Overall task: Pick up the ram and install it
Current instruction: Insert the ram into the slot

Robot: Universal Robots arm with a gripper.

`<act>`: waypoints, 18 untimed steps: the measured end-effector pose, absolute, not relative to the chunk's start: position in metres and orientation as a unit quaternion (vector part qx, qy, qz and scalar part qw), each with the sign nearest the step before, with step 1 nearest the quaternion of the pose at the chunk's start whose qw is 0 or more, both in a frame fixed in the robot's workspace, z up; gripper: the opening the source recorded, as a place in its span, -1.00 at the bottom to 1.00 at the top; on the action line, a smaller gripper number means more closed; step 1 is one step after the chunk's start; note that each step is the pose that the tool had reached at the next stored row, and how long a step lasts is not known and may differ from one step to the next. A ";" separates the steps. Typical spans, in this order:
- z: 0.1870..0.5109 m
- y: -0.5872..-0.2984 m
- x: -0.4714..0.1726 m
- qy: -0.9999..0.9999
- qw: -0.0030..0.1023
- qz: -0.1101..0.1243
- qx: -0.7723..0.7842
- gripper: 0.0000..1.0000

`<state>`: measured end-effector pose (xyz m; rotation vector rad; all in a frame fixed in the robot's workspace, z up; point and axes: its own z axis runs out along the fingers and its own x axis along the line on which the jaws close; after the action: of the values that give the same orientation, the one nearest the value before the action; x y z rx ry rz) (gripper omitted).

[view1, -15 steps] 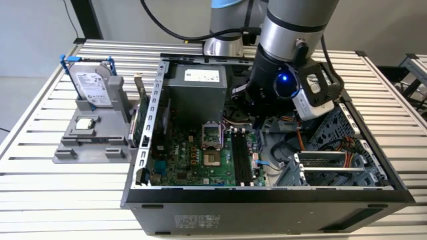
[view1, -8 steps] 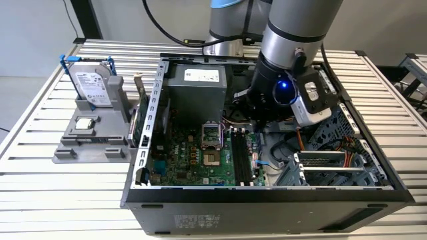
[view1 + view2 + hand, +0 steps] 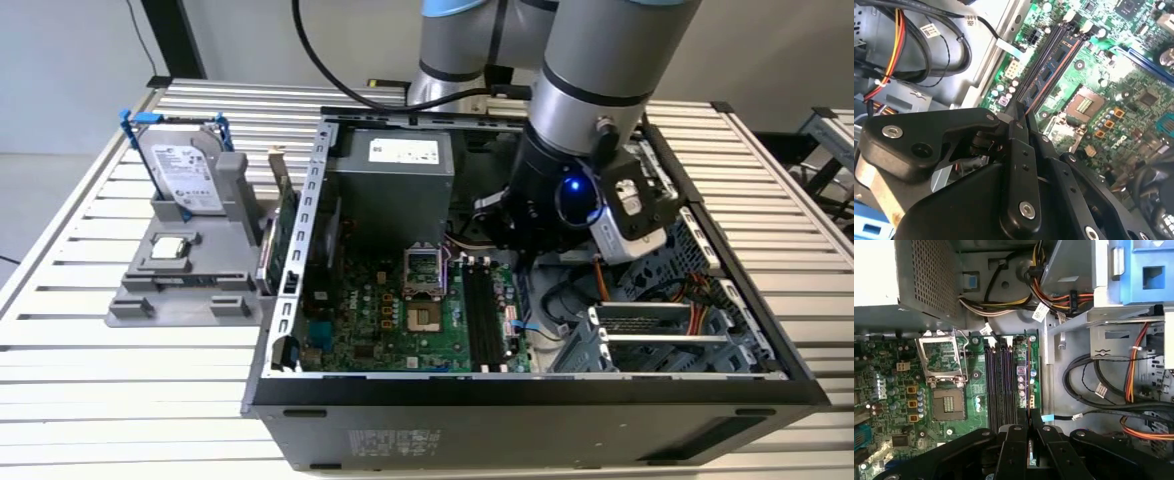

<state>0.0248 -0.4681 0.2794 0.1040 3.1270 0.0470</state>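
Second wrist view: pincer (image 3: 1020, 116) pinching the ram (image 3: 1030, 102) edge-on above the slots (image 3: 1054, 55); it should stay square to the slot.

- The grey arm (image 3: 607, 60) reaches steeply down, wrist (image 3: 567, 195) lit by a blue light.
- In both wrist views, the black gripper (image 3: 1030, 432) has its fingers (image 3: 1021, 131) drawn nearly together.

A robotics lab: an industrial arm (image 3: 587, 90) works over an opened computer case (image 3: 534, 410) on a slatted metal desk (image 3: 120, 380).
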 end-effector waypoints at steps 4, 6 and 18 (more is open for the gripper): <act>0.279 -0.468 0.025 0.999 0.006 0.015 0.033 -1.00; 0.277 -0.468 0.025 0.999 0.006 0.015 0.033 -1.00; 0.256 -0.468 0.019 1.000 0.006 0.015 0.020 -1.00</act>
<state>0.0188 -0.4680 0.2558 0.0641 3.1287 0.0455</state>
